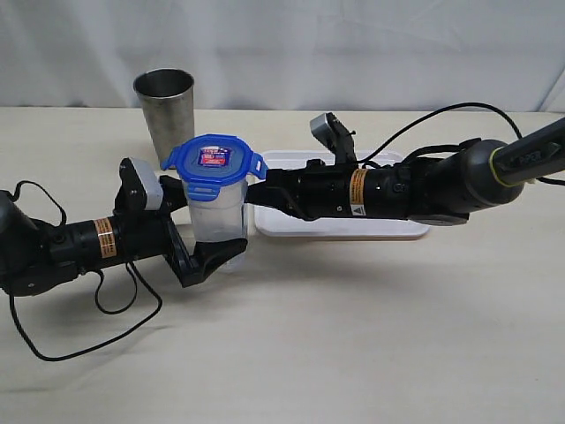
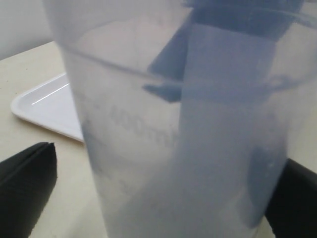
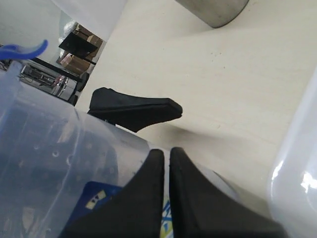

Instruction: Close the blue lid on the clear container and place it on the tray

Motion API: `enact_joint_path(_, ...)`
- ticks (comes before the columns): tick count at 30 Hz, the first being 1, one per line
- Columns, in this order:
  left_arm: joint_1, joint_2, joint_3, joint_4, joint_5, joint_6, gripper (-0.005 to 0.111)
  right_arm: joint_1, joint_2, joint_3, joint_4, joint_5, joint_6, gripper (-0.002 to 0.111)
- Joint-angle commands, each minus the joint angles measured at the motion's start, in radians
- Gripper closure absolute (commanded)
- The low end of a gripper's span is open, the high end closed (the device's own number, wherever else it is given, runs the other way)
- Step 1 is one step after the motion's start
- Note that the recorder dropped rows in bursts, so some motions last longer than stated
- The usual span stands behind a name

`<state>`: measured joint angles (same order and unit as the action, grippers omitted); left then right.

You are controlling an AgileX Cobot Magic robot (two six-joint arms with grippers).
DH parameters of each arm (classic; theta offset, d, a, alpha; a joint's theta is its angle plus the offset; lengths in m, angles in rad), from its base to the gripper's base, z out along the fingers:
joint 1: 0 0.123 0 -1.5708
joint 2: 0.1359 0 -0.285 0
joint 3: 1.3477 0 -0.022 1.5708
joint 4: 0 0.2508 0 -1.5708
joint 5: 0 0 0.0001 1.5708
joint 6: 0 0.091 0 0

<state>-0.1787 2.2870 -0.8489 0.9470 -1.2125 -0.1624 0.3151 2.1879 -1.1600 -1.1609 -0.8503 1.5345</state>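
The left gripper [image 1: 214, 252] stands spread either side of the upright clear container [image 1: 216, 212] at centre-left; the right gripper [image 1: 262, 188], pinched closed and empty, sits at the blue lid [image 1: 213, 159], by its right flap; the tray [image 1: 388, 231] lies just right, under that arm

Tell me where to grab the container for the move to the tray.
Mid-body, from the left arm's side: the container stands upright, tall and narrow, so open jaws fit across its walls, as the left gripper straddles it now. The lid has flaps jutting out on top, making a grab there poor.
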Motion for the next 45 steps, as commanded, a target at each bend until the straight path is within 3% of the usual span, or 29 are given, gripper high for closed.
enact_joint_path(1,-0.008,0.002,-0.003,-0.010,-0.009,-0.007,0.002,0.001,-0.002,-0.002,0.006,0.002,0.015,0.104)
enact_joint_path(45,-0.031,-0.023,-0.014,0.004,-0.009,-0.007,0.002,0.001,-0.002,-0.002,-0.058,-0.016,0.044,0.104)
